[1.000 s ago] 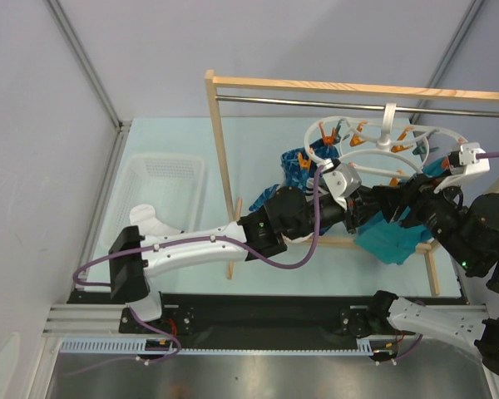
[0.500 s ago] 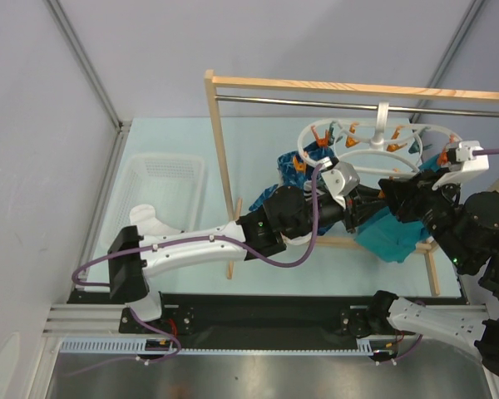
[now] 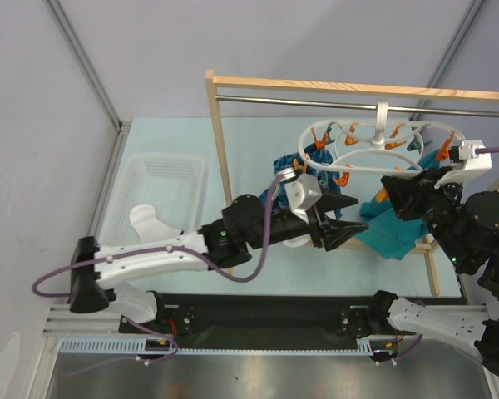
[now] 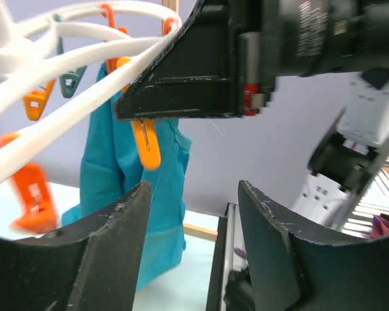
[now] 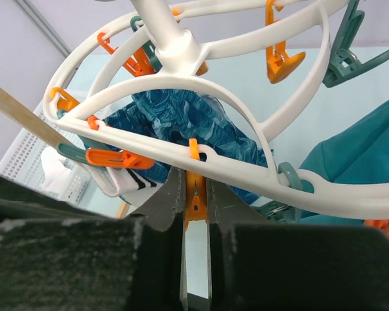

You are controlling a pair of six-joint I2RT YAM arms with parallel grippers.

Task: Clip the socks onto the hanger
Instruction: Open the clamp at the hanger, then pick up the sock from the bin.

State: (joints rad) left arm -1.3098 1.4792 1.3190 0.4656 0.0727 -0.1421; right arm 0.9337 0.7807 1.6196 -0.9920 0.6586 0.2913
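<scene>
The white oval hanger with orange clips hangs by its hook from the rack rail. My right gripper is at its near rim and, in the right wrist view, the gripper is shut on one orange clip. One striped white sock hangs from another orange clip on the hanger's left side. The other sock lies in the basket. My left gripper is open and empty, below and left of the hanger; in its own view the gripper faces the rings.
A wooden-framed rack with a metal rail carries the hanger. A blue patterned cloth and a teal garment hang under the hanger. A white mesh basket stands at the left.
My left gripper has drawn back to the left, away from the right gripper and the hanger, and is open. The hanger has swung a little left. The right gripper stays at the rim.
</scene>
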